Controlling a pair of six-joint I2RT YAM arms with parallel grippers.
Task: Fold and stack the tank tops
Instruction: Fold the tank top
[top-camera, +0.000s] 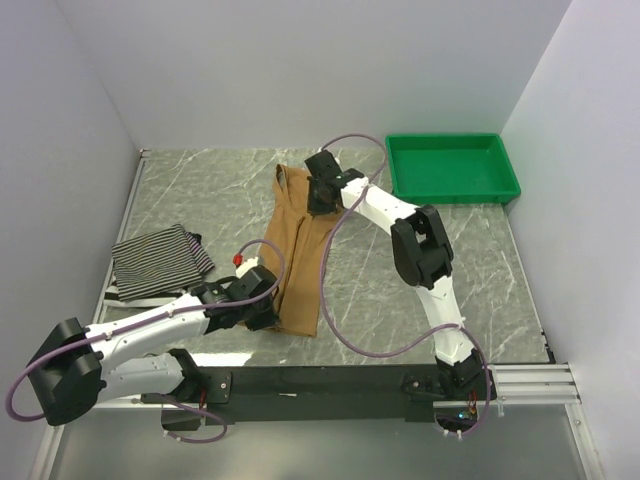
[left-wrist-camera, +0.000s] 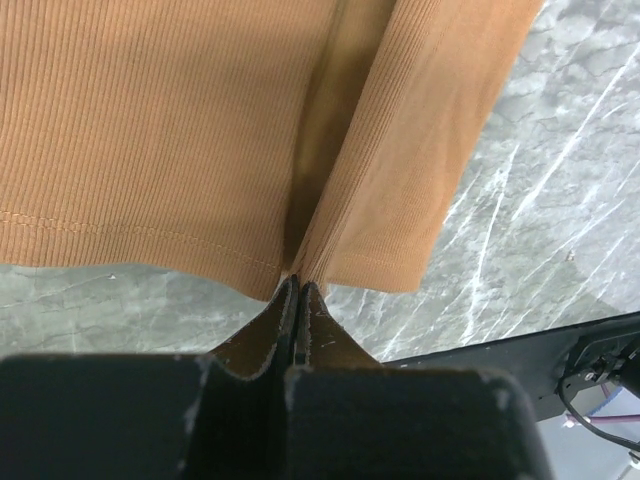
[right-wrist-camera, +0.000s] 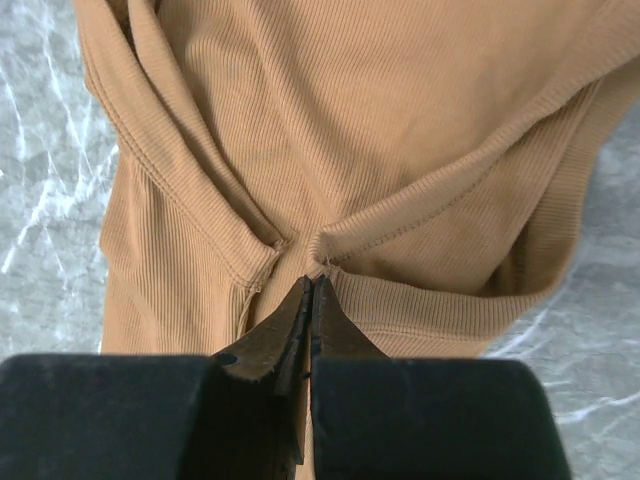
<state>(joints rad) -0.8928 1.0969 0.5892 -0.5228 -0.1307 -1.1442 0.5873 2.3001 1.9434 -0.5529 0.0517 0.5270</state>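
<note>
The plain tan-brown tank top (top-camera: 298, 262) lies stretched lengthwise in the middle of the table. My left gripper (top-camera: 270, 306) is at its near hem. In the left wrist view this gripper (left-wrist-camera: 297, 285) is shut, pinching the hem of the tan cloth (left-wrist-camera: 180, 130), and a crease runs up from the tips. My right gripper (top-camera: 322, 198) is at the far, strap end. Seen from the right wrist, it (right-wrist-camera: 312, 283) is shut on gathered tan cloth (right-wrist-camera: 380, 120) by the armhole seams. A folded thin-striped tank top (top-camera: 155, 260) rests at the left.
A green plastic tray (top-camera: 505, 186) stands at the back right, against the wall. White walls close in the grey marble table (top-camera: 480, 270) on three sides. A black rail (top-camera: 330, 382) with both arm bases runs along the near edge.
</note>
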